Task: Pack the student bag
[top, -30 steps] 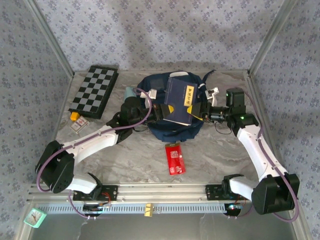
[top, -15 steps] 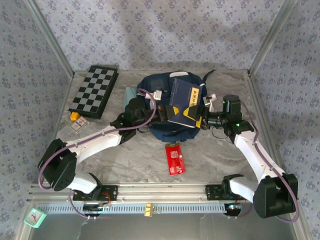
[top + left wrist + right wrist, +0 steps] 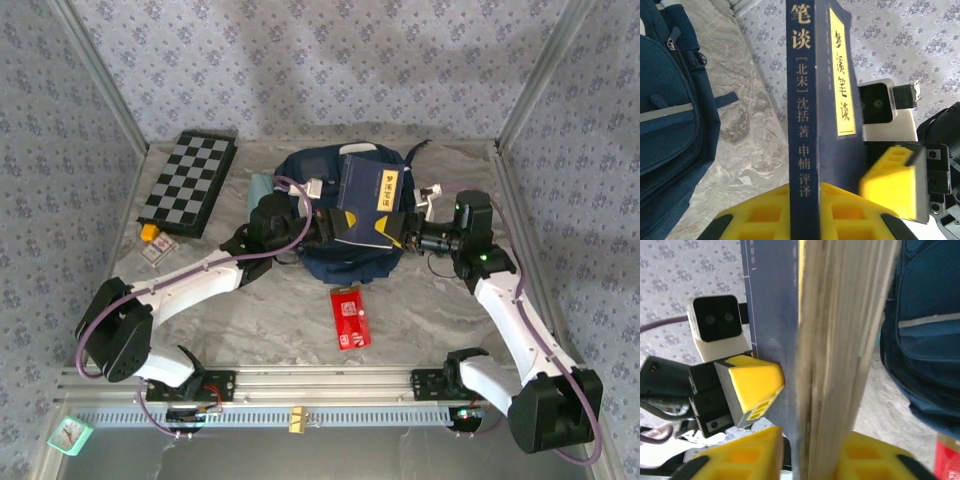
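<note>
The student bag (image 3: 312, 168) is a navy backpack lying at the back middle of the table, also seen as the bag (image 3: 667, 125) and the bag (image 3: 927, 335). A navy book (image 3: 366, 203) with a yellow title label is held up over it, between the two arms. My left gripper (image 3: 335, 222) is shut on the book's spine end (image 3: 805, 100), the yellow pads (image 3: 765, 210) pressing both covers. My right gripper (image 3: 399, 231) is closed round the page edge (image 3: 840, 340) from the opposite side. The left gripper's finger (image 3: 752, 382) shows beyond the cover.
A red flat packet (image 3: 350, 317) lies on the marble in front of the bag. A folded chessboard (image 3: 190, 183) sits at the back left, with small items (image 3: 158, 245) near it. Metal frame posts and patterned walls bound the table.
My right gripper opened wide, then closed onto the book's page edge, and its arm shifted a little. The left gripper kept its hold on the book.
</note>
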Controlling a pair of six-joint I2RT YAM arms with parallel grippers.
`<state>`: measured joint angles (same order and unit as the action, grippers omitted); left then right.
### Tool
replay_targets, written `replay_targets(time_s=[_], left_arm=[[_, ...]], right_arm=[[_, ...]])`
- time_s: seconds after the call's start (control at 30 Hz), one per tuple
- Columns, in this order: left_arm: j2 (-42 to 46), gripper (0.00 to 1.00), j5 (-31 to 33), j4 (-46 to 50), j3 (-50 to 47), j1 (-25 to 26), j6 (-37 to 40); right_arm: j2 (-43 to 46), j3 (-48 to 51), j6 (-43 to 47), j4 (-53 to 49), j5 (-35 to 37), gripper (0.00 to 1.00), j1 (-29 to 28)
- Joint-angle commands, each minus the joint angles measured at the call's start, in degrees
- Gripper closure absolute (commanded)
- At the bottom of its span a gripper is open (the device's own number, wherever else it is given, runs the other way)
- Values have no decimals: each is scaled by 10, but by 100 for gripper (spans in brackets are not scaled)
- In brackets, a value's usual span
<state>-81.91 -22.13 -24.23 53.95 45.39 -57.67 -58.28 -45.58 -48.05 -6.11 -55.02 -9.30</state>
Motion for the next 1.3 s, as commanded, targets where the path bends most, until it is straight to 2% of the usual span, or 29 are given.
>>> replay_targets(time_s=[0.0,0.1,0.13,0.2,0.27,0.33,0.43,0.5,0.6,0.7,0.83,1.1,1.27], left_arm=[[2,100,7,15,22,3,31],[0,98,9,34,26,5,45],[0,92,9,44,28,5,53],[4,74,9,72,33,4,85],[9,61,33,141,46,6,168],[2,58,90,227,68,6,244],[-28,55,130,324,114,9,348],[-52,54,143,359,138,13,407],[-95,54,123,403,177,27,487],[-142,54,115,447,223,49,535],[-209,53,87,492,286,65,553],[-312,53,135,571,376,76,563],[-346,64,177,596,415,76,569]], right_arm=[[2,-10,31,-30,5,86,1],[8,-17,55,-71,22,97,6],[10,-20,62,-86,27,100,10],[17,-24,78,-114,37,100,19],[26,-33,105,-165,60,100,33],[39,-38,116,-218,86,100,48],[57,-38,153,-279,109,100,77],[70,-34,157,-322,120,100,101],[91,-27,164,-359,122,100,149],[111,-24,172,-391,134,100,191],[119,-19,181,-413,130,100,236],[115,0,193,-407,99,100,268],[109,15,196,-392,90,100,272]])
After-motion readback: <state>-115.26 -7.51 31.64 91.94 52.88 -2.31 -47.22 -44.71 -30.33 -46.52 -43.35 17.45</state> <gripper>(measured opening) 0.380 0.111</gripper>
